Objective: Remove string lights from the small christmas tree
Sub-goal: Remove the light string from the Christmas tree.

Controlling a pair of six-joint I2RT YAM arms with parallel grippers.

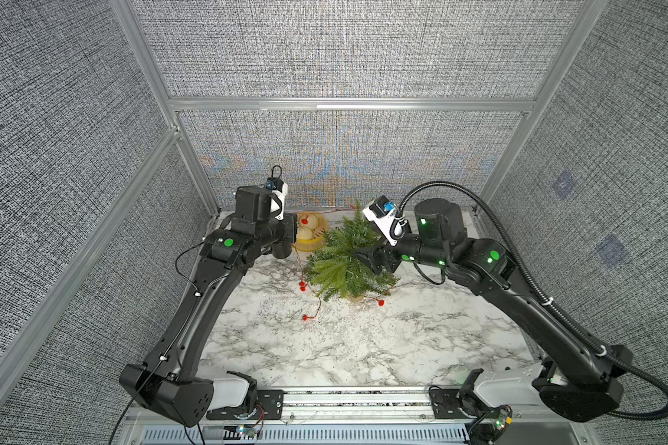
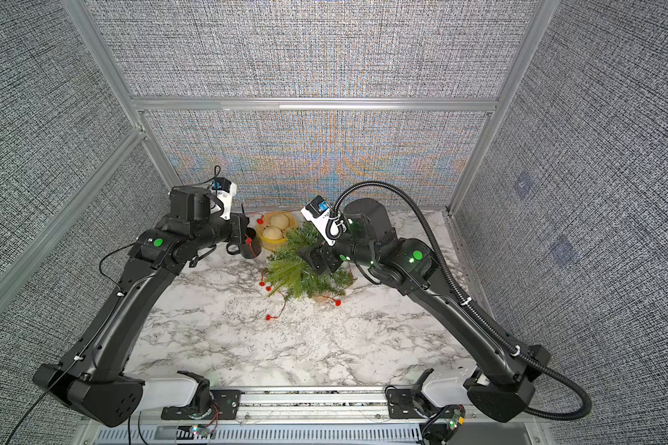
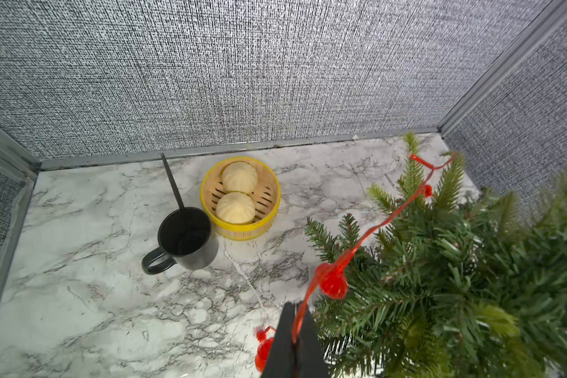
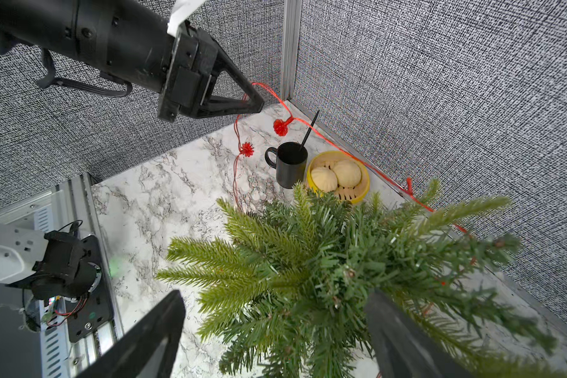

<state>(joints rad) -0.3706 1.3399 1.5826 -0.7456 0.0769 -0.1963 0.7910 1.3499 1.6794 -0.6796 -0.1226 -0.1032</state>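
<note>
The left gripper is hanging above the marble table, its jaws clamped tight on the wire of the lights. Past it, toward the back wall, a black mug is standing with a thin stick leaning in it. A yellow basket holding two buns is sitting just beside the mug.

From the pinch, one strand is running taut and slanting, rightward and toward the back wall, past a bulb. It is reaching the tip of the tree, where it is catching on the top sprigs. The other strand is dropping almost straight down from the jaws to the marble. More bulbs are lying on the table in front of the tree, the wire looping between them.

The tree is standing upright on its tan base, toward the back of the table just right of the basket, its tip pointing up.

The right gripper is reaching into the foliage from the right, jaws spread wide with upper branches between them. Whether its fingers are pressing on the needles I cannot tell.
</note>
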